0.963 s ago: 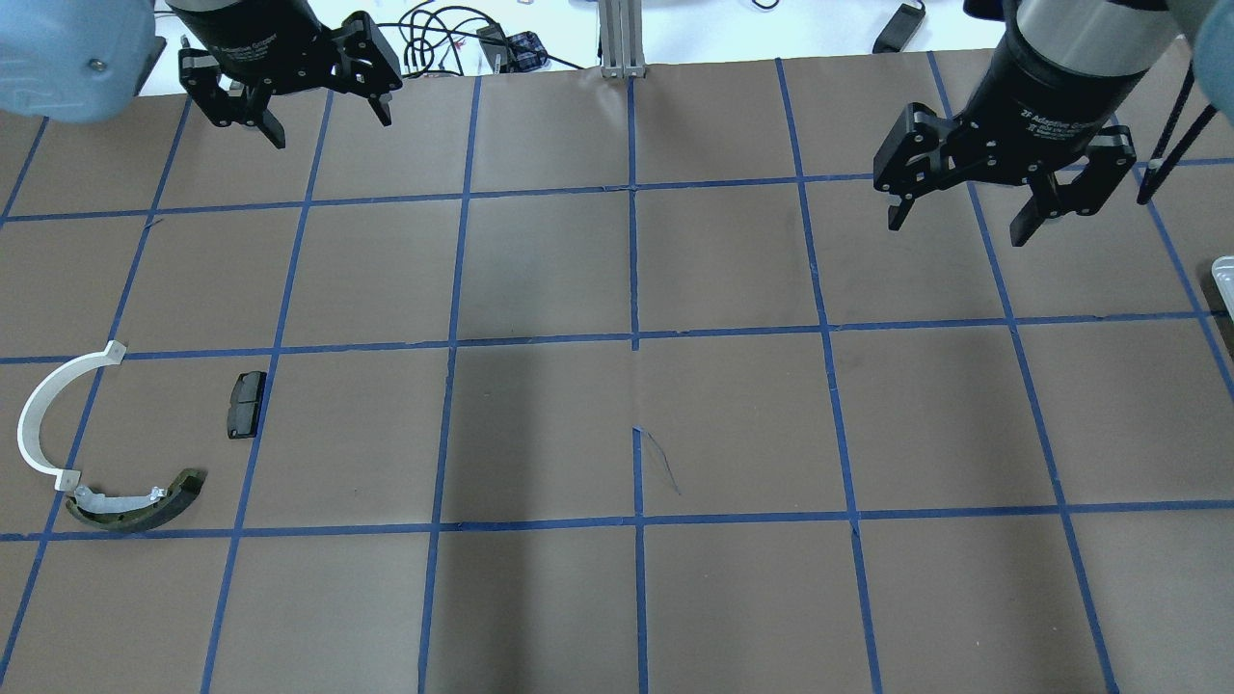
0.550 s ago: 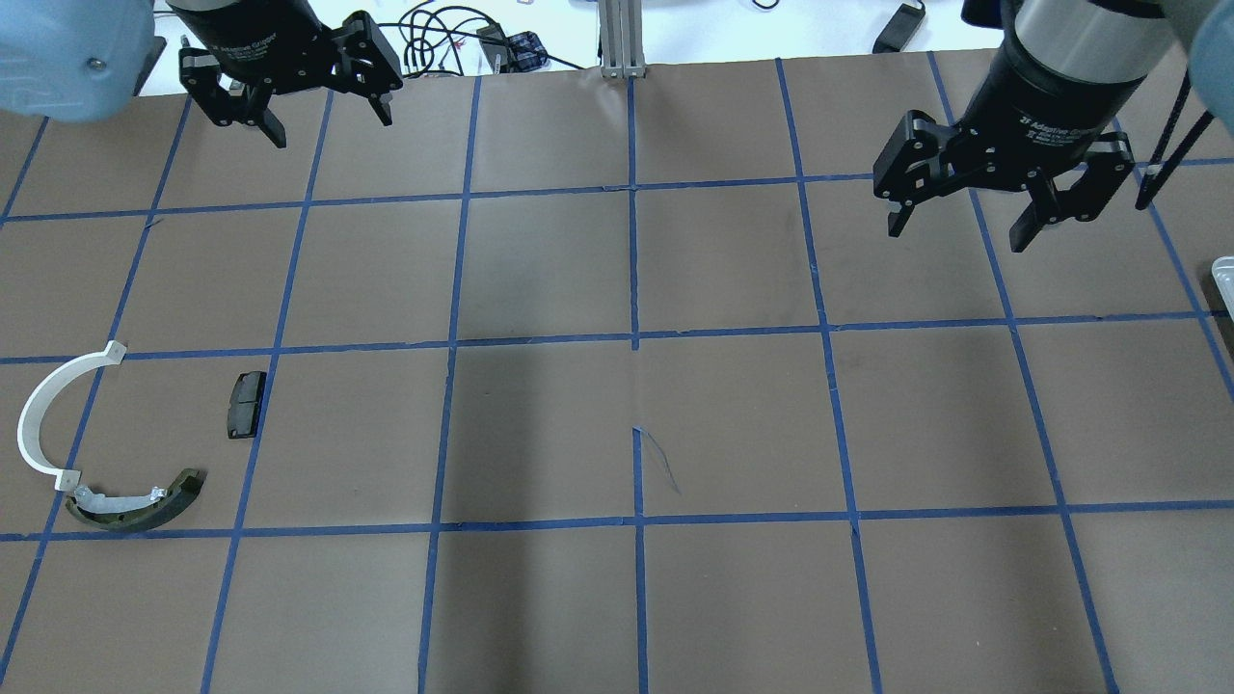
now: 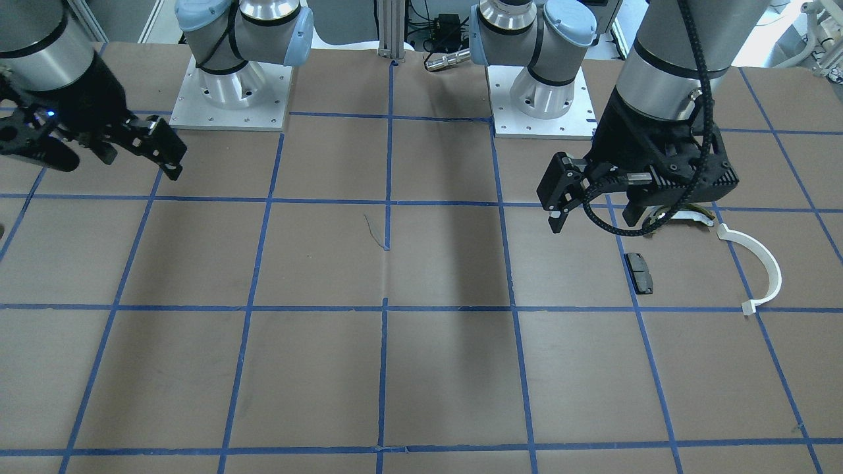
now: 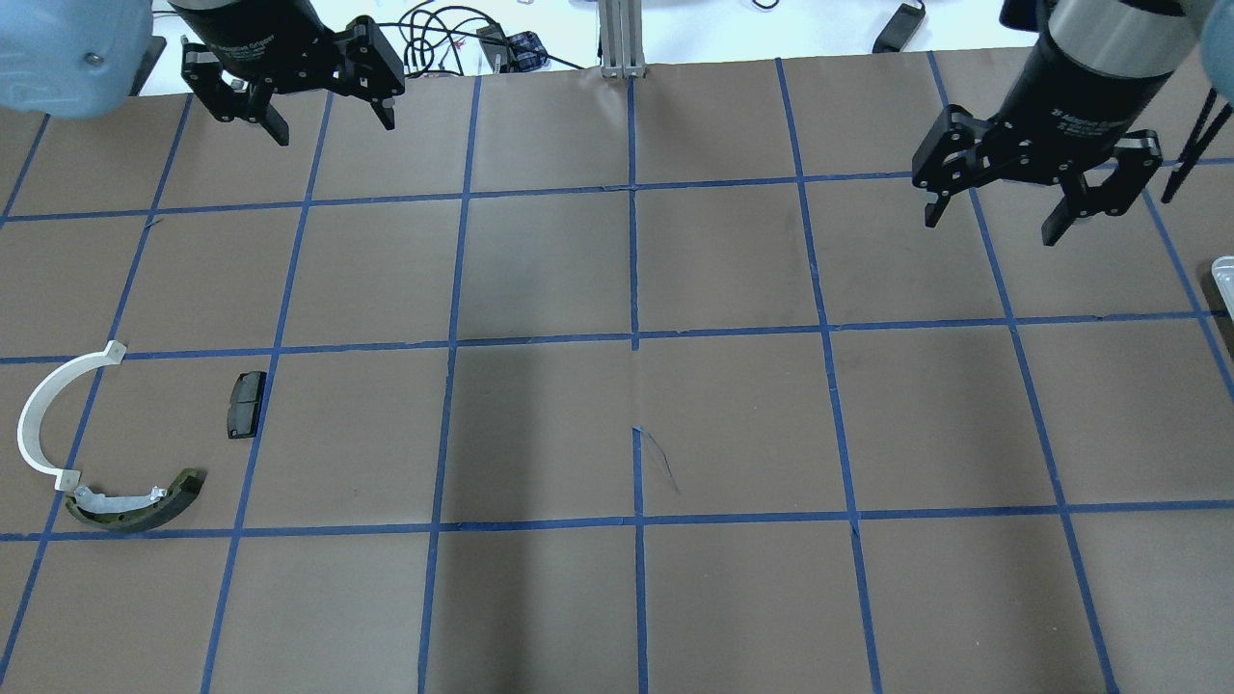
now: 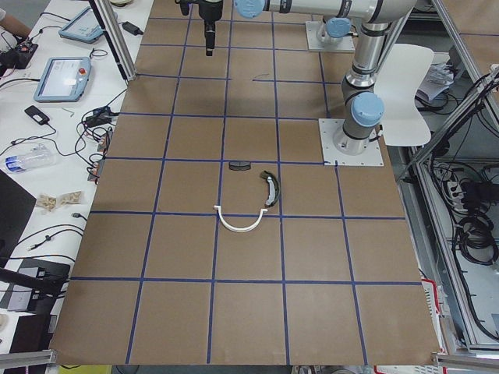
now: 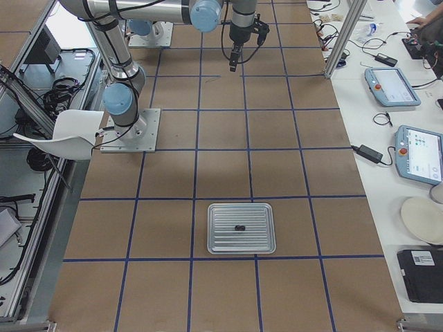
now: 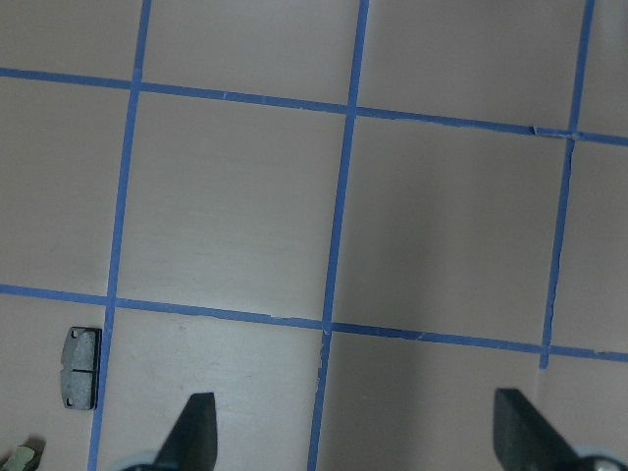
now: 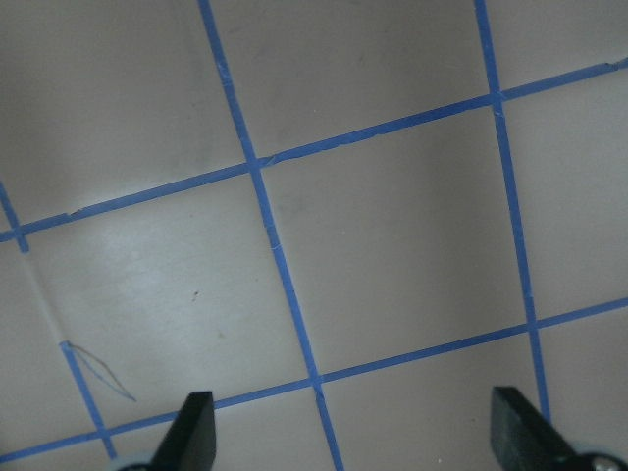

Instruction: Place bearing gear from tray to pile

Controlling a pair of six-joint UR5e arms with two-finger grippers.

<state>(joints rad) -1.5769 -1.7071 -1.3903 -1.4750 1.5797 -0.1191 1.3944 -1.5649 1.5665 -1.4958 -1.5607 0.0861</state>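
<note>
Brown table (image 4: 540, 270) taped in blue squares: approach step, nothing picked yet
Left tool (image 4: 333, 123) and right tool (image 4: 991, 226) both spread wide, empty, held high. Bearing gear (image 6: 239, 227) small and dark at middle of tray (image 6: 221, 245), well apart from pile (image 4: 133, 508) with black pad (image 4: 246, 405) and white band (image 4: 25, 419). Likely next: right tool over tray, lower, straddle gear, pinch

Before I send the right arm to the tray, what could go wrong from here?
The bearing gear is small on the ribbed tray; the open right pincer may miss or slip off it. The pile lies at the opposite end of the table, so a long carry or hand-over risks a drop.
</note>
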